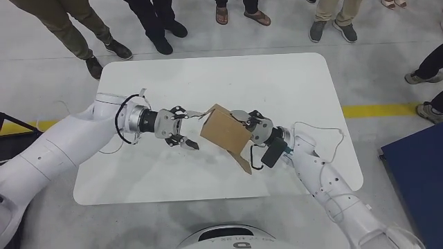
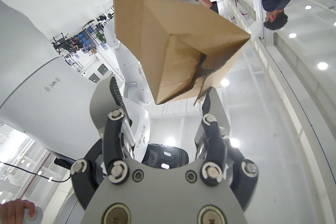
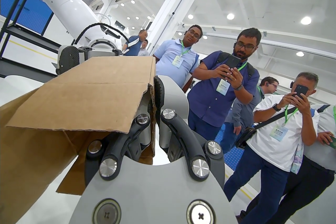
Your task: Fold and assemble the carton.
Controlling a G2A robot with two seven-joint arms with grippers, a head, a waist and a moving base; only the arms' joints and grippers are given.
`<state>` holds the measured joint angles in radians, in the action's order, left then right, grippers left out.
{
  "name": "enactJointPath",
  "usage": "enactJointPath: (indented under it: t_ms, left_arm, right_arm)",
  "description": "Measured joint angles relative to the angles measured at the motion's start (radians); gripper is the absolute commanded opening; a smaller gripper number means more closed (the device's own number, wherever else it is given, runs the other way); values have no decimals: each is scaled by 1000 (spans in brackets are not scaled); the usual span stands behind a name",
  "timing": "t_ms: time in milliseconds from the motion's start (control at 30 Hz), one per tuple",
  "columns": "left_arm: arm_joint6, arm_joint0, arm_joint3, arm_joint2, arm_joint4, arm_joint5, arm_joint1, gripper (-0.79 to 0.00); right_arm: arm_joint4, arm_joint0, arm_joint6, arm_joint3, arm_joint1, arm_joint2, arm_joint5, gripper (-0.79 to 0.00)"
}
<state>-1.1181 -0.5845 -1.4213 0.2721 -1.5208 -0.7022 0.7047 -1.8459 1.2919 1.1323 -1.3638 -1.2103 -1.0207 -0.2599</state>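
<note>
One brown cardboard carton point(image 1: 223, 130), partly folded into a box shape, sits in the air above the white counter point(image 1: 277, 83), between two grippers. The right gripper point(image 1: 243, 120) is clamped tight on one edge panel of the carton point(image 3: 86, 93), and the right wrist view shows its fingers point(image 3: 168, 96) pinching the cardboard. The left gripper point(image 1: 190, 128) is on the carton's opposite side, spread wide and holding nothing. In the left wrist view, one of its fingertips point(image 2: 208, 100) is just beside a ragged flap edge of the carton point(image 2: 157, 46); contact cannot be told. One loose flap point(image 1: 242, 160) hangs toward the counter.
</note>
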Motion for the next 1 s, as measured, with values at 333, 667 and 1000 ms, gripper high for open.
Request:
enactJointPath:
  t_ms: [333, 667, 1000]
  left_arm:
    - [-6, 64, 15, -99, -15, 6, 38, -372]
    - [3, 66, 30, -102, -1, -3, 54, -320]
    - [-2, 66, 40, -102, 6, 2, 62, -206]
  right_arm:
    - [11, 2, 7, 11, 3, 1, 9, -785]
    - [14, 6, 7, 3, 5, 4, 16, -785]
    - [15, 19, 10, -8, 10, 3, 22, -785]
